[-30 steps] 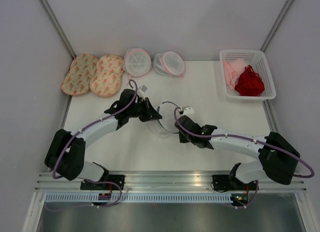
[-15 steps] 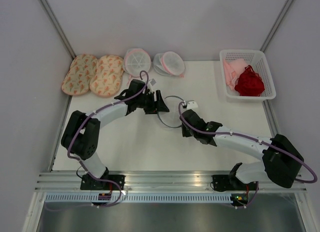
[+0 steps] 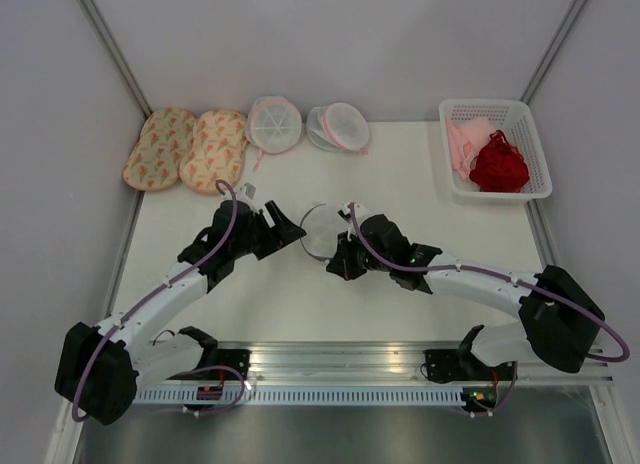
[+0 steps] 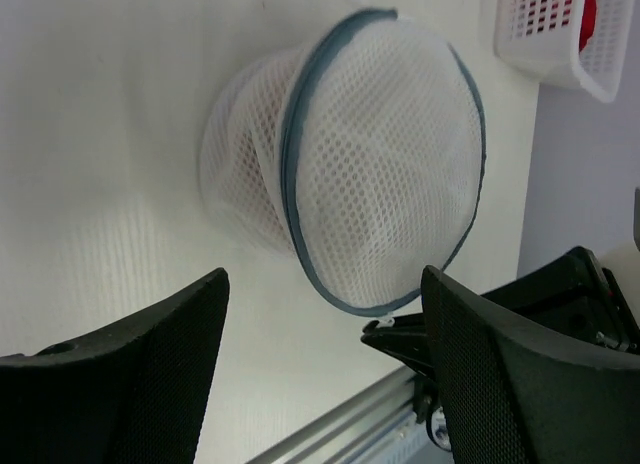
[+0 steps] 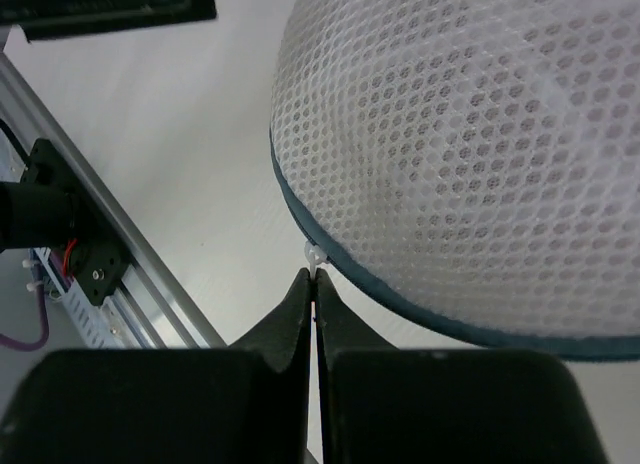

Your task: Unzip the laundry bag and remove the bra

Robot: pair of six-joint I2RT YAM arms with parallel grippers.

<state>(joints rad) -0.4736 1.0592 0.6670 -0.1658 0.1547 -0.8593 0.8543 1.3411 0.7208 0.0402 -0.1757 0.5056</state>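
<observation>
Right fingers (image 5: pixel 285 322) tight on zip tab (image 5: pixel 317 256) of laundry bag (image 5: pixel 480 134), left fingers (image 4: pixel 150 369) apart nearby

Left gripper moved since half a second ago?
Yes. The left gripper has pulled back left and toward the near edge, away from the pink-trimmed pouches at the back, and is open beside the laundry bag.

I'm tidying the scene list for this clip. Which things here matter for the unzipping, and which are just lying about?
In the job: laundry bag; its zipper pull, pinched by the right gripper; left gripper, open beside the bag.
Lying about: two pink-trimmed mesh pouches; two patterned pads; white basket holding a red garment and pale pink cloth.
</observation>
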